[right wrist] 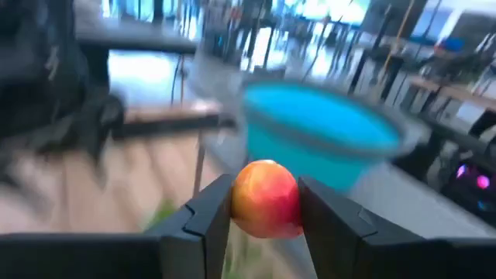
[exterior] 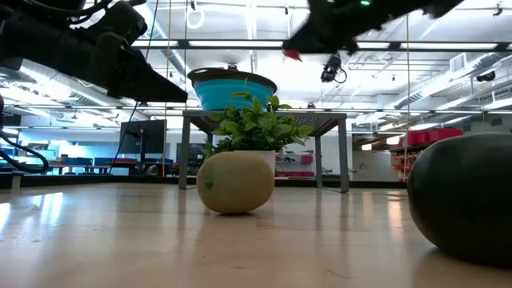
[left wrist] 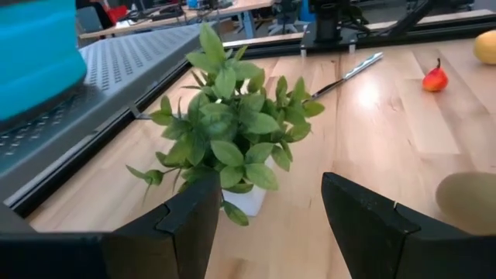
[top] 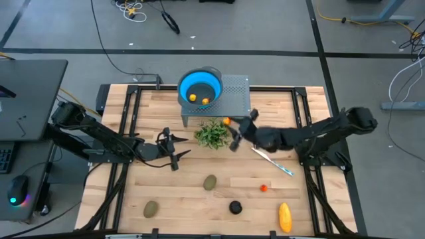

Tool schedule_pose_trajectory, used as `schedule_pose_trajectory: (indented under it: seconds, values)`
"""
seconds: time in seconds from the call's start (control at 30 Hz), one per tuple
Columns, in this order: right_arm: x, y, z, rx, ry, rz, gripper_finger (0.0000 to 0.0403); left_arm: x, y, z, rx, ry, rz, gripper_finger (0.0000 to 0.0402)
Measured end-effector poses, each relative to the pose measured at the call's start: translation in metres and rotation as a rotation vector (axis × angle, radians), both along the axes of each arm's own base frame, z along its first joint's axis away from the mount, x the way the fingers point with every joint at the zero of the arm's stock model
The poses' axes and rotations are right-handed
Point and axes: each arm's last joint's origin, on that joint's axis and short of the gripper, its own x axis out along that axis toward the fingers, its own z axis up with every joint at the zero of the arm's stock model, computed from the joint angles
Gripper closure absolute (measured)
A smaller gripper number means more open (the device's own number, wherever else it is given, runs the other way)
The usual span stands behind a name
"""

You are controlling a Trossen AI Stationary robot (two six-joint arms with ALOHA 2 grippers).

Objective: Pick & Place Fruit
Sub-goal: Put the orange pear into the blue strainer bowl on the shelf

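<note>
My right gripper (top: 234, 131) is raised beside the grey perforated stand (top: 234, 93), shut on a small orange-red fruit (right wrist: 265, 198). On the stand is the blue bowl (top: 199, 87), with two small orange fruits in it. My left gripper (top: 174, 149) hangs open left of the leafy plant (top: 212, 134), touching nothing. On the table lie two olive-green ovals (top: 210, 182) (top: 151, 210), a black ball (top: 236, 207), a yellow oblong (top: 285, 216) and a tiny red fruit (top: 263, 188). My right gripper pinches the orange-red fruit by its two opposite sides (right wrist: 236, 203) between its two fingers (right wrist: 203, 221). The fingers lie nearly level and point toward the blue bowl (right wrist: 322, 136). The fruit is lifted clear of the table, about level with the bowl in the low view.
A thin white knife with a blue handle (top: 272, 161) lies on the table under my right arm. The plant stands just in front of the stand's near edge. In the high view no bare wood shows between the plant and the fruit along the near edge.
</note>
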Motion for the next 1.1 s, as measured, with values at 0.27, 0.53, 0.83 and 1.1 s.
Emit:
schedule_pose_trajectory:
  seconds: [0.27, 0.53, 0.83, 1.1]
  values:
    - [0.027, -0.053, 0.022, -0.047, -0.099, 0.014, 0.0257, 0.0, 0.0, 0.0, 0.002, 0.003, 0.0, 0.0168]
    - [0.054, -0.092, 0.025, -0.091, -0.081, 0.012, 0.0257, 0.0, 0.0, -0.001, 0.015, 0.017, -0.003, 0.0168]
    - [0.065, -0.11, 0.006, -0.084, -0.037, 0.007, 0.0257, 0.0, 0.0, -0.002, 0.022, 0.023, -0.005, 0.0168]
    - [0.066, -0.11, 0.01, -0.13, -0.05, 0.027, 0.0236, -0.001, 0.0, -0.003, 0.019, 0.034, -0.004, 0.0168]
